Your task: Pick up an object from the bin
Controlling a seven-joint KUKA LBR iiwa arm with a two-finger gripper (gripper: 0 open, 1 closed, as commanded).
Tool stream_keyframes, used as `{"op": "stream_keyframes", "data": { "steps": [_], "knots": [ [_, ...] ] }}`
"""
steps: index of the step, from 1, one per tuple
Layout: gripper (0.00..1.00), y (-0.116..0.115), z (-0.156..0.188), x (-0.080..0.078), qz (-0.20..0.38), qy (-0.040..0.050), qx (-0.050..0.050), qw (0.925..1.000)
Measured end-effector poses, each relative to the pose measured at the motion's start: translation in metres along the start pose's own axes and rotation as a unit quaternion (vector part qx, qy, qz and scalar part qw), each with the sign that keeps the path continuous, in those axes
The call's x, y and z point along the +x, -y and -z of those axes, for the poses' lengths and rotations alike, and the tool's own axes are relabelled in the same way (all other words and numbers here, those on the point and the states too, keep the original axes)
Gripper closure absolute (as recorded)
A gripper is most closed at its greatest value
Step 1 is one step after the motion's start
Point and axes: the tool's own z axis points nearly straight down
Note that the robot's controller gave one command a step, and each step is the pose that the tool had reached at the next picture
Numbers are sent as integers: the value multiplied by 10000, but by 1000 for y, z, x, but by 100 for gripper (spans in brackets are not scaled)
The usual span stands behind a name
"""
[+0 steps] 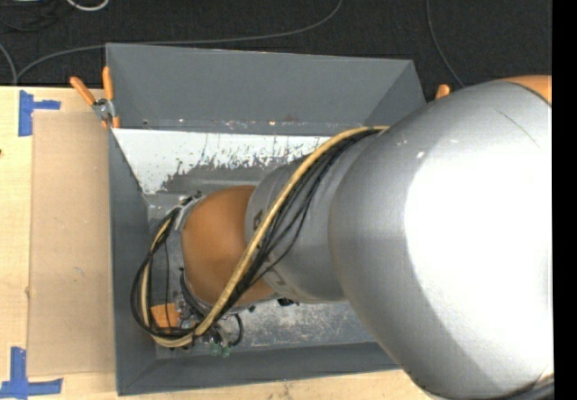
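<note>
My gripper [191,310] is low in the bin's near left corner. Just a dark bit of its body shows under the arm's orange cover and the looped cables. A small orange piece [165,314] sits right beside it on the left, close to the bin floor. I cannot tell whether it is held. A tiny green bit [219,349] pokes out just below the gripper near the front wall. Anything beneath the gripper is hidden by the arm.
The thick grey arm reaches in from the right and covers most of the bin's floor and right half. Black and yellow cables loop out to the left, close to the left wall. Bare scuffed floor shows along the back wall and the front right.
</note>
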Motion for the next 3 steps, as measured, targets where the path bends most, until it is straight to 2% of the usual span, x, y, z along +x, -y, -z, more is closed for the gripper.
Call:
{"op": "stream_keyframes", "data": {
  "steps": [2, 3],
  "knots": [
    [100, 1, 12, 1, -32, -30, 15, 10000],
    [100, 1, 91, 0, -35, -29, 14, 10000]
  ]
}}
